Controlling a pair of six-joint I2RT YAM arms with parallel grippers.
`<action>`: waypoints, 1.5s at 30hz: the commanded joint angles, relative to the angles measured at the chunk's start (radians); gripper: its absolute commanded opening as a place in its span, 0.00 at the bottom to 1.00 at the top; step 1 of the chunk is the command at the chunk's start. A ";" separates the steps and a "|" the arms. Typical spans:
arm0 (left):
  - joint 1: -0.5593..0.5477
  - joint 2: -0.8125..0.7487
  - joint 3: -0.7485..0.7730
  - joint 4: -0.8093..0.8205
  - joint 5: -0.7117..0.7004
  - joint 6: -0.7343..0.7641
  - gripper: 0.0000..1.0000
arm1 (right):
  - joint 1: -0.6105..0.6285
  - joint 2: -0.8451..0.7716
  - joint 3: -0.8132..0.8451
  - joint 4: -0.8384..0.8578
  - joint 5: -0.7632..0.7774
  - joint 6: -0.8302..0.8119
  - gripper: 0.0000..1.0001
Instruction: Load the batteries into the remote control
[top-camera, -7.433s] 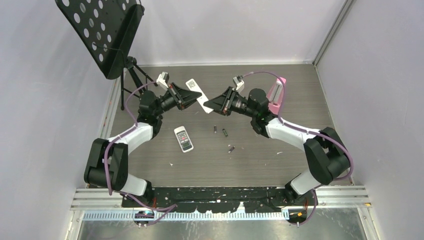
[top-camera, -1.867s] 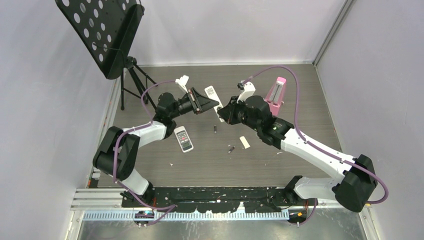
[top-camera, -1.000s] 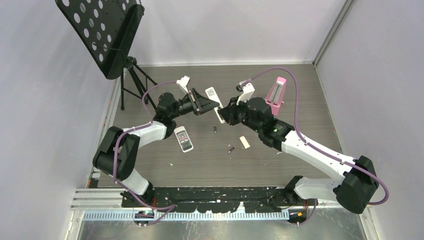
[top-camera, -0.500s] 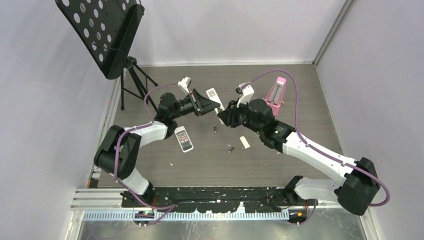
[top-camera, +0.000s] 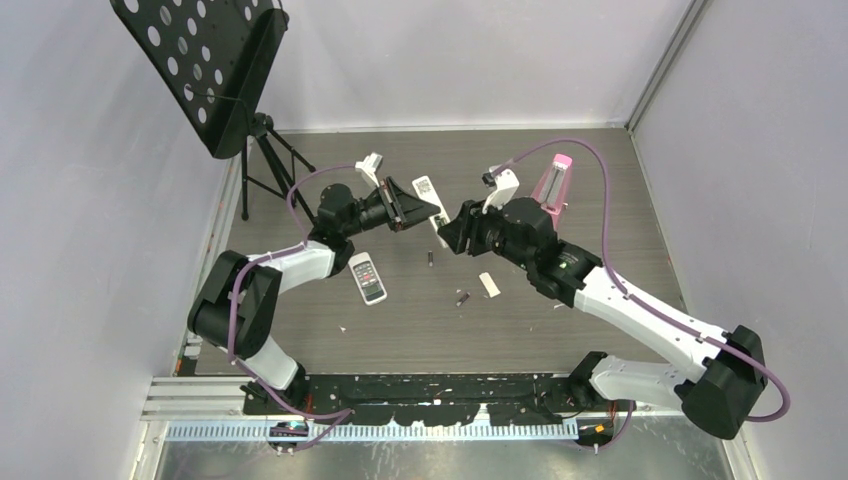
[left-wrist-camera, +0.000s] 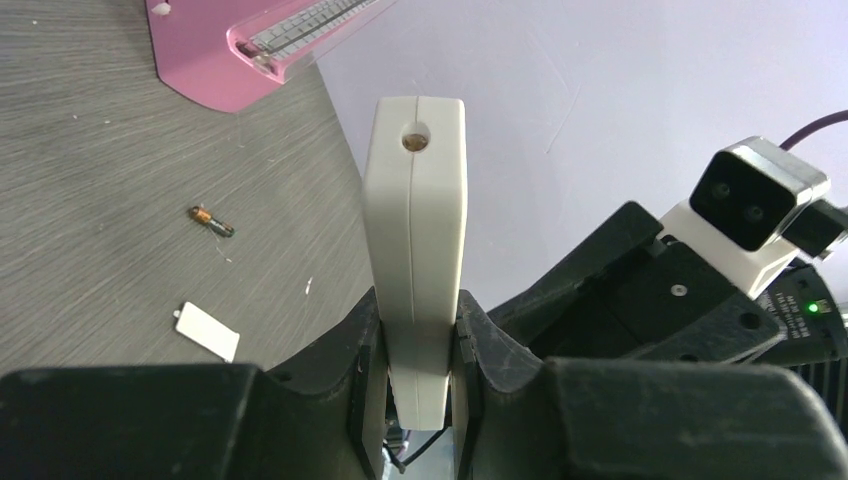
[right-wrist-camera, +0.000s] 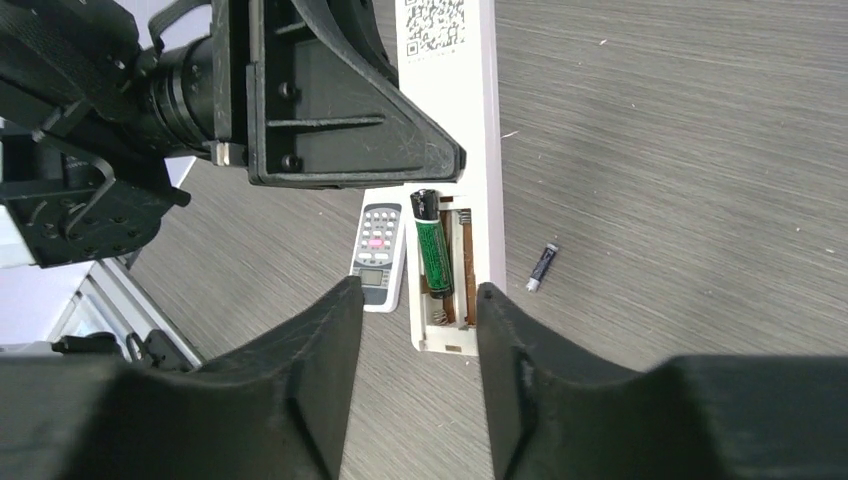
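Observation:
My left gripper (left-wrist-camera: 415, 340) is shut on a long slim white remote (left-wrist-camera: 415, 230), holding it edge-on above the table. Its back carries a QR label and its battery bay is uncovered, with one green battery (right-wrist-camera: 433, 255) lying in the left slot. My right gripper (right-wrist-camera: 418, 290) is open, its jaws standing either side of the bay's end without gripping it. The short wide remote control (top-camera: 367, 278) with coloured buttons lies face up on the table. Loose batteries (top-camera: 431, 259) (top-camera: 462, 297) lie nearby on the table.
A small white battery cover (top-camera: 488, 284) lies on the table near the loose batteries. A pink metronome (top-camera: 552, 185) stands behind the right arm. A black music stand (top-camera: 205, 70) occupies the far left corner. Walls close the table on three sides.
My right gripper has opened and drawn back slightly to the right from the held remote's end. The left gripper and the remote have moved sideways and slightly down.

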 joint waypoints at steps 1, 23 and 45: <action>0.000 -0.053 0.035 0.014 -0.015 0.050 0.00 | -0.018 -0.056 0.060 0.007 -0.013 0.089 0.56; 0.000 -0.140 -0.070 0.282 -0.242 -0.018 0.00 | -0.101 -0.036 -0.049 0.185 0.043 0.805 0.93; 0.000 -0.116 0.004 0.239 -0.152 0.048 0.00 | -0.109 0.110 -0.022 0.435 -0.104 0.828 0.84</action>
